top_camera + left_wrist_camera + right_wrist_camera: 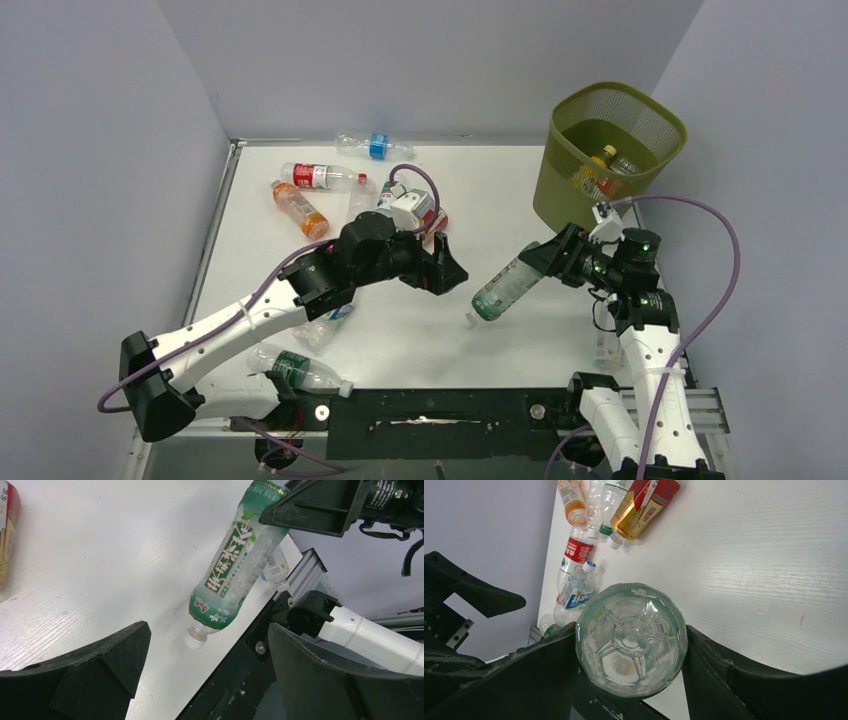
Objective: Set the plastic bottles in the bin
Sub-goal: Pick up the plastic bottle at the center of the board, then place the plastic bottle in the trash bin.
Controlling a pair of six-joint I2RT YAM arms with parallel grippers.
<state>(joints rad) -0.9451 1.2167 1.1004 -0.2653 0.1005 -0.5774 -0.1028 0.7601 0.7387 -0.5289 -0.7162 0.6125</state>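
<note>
Right gripper (548, 256) clamps the bottle (503, 287) by its base, cap beyond my jaws, to tip into the bin (560, 195); left gripper (453, 273) gapes empty.

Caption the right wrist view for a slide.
Right gripper clamped on a green-tinted bottle, base toward the camera, more bottles lying on the white table beyond.
</note>
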